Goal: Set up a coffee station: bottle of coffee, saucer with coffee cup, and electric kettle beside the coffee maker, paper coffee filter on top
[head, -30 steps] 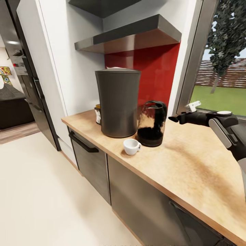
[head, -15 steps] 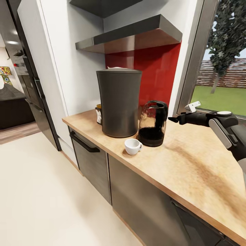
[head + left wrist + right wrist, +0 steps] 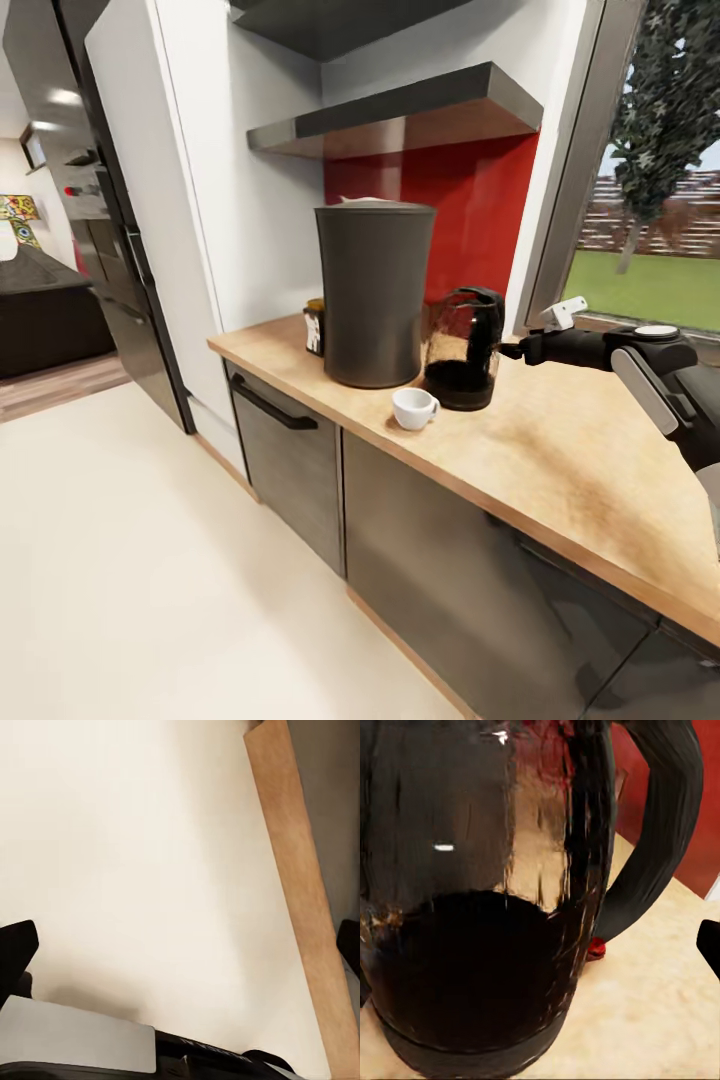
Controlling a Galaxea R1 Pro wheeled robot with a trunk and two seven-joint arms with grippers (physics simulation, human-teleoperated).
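The dark grey coffee maker [image 3: 375,295] stands on the wooden countertop [image 3: 560,460] with a pale paper filter [image 3: 365,201] on its top. Behind its left side stands the coffee bottle [image 3: 315,327]. The glass electric kettle [image 3: 460,350] with a black handle stands against its right side, large in the right wrist view [image 3: 487,907]. A white coffee cup [image 3: 413,408] rests on the bare wood in front. My right gripper [image 3: 508,350] hovers just right of the kettle handle, open, one fingertip [image 3: 711,945] at the frame edge. My left gripper [image 3: 180,945] is open over the floor.
Two dark shelves [image 3: 400,110] hang above the coffee maker against a red backsplash. A window [image 3: 650,200] lies to the right. A tall dark unit [image 3: 100,230] stands left. Below the counter are grey cabinet fronts with a black handle [image 3: 272,408], and pale floor [image 3: 150,560].
The whole head picture has shifted right, so the camera moved. The gap between my right gripper and the kettle handle has narrowed. Nothing on the counter has moved.
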